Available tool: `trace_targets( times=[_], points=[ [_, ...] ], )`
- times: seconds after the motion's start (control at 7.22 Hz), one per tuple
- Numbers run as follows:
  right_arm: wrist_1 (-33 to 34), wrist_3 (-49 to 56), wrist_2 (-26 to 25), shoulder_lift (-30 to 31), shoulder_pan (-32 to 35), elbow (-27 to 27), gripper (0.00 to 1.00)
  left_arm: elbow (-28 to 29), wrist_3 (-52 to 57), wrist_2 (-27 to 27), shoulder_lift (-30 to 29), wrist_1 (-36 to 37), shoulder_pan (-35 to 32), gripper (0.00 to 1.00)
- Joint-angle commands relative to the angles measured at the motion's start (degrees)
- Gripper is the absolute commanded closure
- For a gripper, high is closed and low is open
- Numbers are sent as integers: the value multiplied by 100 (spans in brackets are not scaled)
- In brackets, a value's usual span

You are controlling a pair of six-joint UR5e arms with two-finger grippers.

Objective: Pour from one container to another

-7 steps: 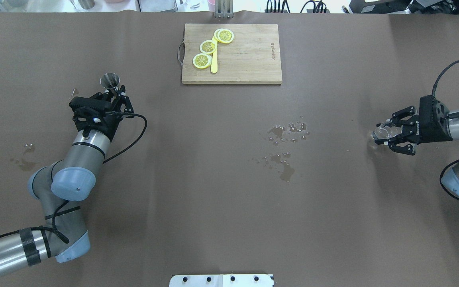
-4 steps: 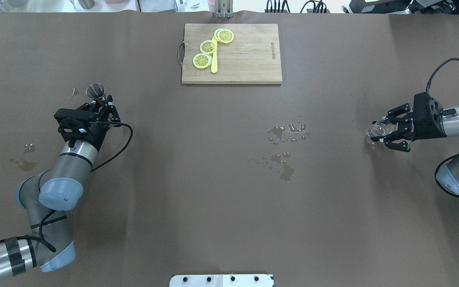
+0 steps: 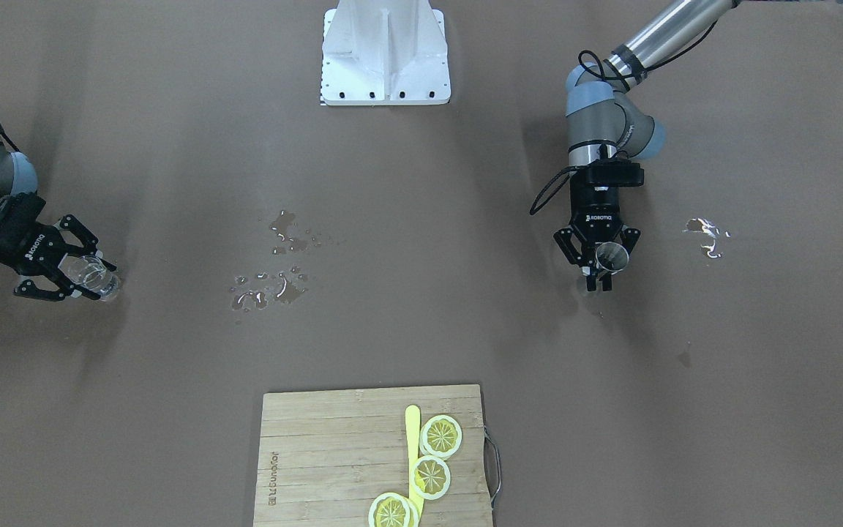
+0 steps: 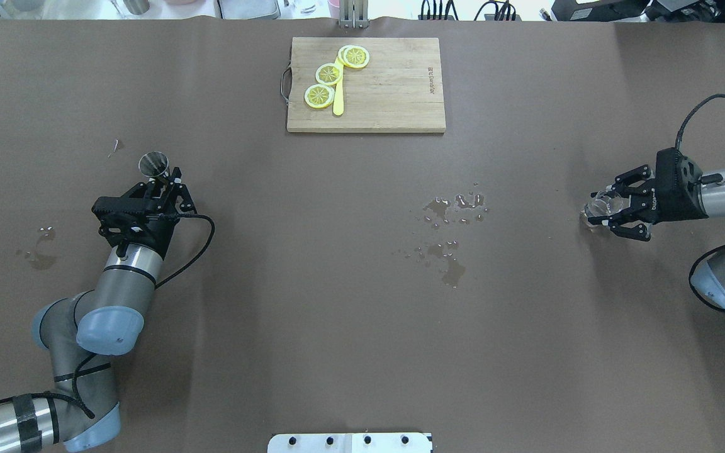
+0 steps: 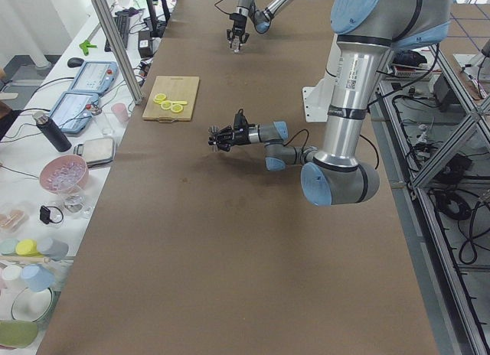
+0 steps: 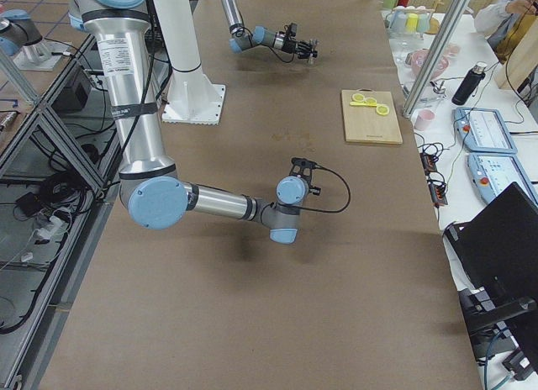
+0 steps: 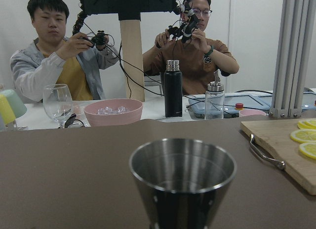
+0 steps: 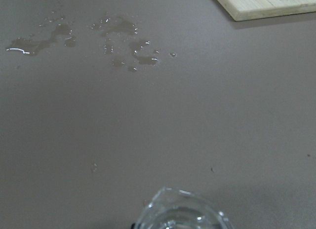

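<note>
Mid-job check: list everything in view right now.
steel jigger: one, grey, robot's left side
glass tumbler: one, clear, robot's far right
cutting board: one, pale wood, far middle edge
lemon slices: three, yellow, on the board
flat stick: one, yellow, on the board beside the slices
water spills: several patches, clear, middle and robot's left
table: one, brown, under everything
base plate: one, white, near middle edge
people: two, grey jacket and brown shirt, beyond the far edge
bowl: one, pink, beyond the far edge
left hand: one, black, shut on the jigger
right hand: one, black, shut on the tumbler
</note>
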State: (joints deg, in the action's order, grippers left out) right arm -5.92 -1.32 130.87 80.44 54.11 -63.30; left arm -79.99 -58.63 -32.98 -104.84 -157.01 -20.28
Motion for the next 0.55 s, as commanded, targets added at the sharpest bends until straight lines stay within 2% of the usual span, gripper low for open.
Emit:
trace_targets(
  times=[0.0, 0.42],
  points=[
    [-76, 0, 0, 24, 3, 37, 100, 106, -8, 308, -1, 73, 85, 100],
    [-129, 0, 0, 33, 3, 63, 100, 142, -43, 327, -10, 74, 164, 100]
  ],
)
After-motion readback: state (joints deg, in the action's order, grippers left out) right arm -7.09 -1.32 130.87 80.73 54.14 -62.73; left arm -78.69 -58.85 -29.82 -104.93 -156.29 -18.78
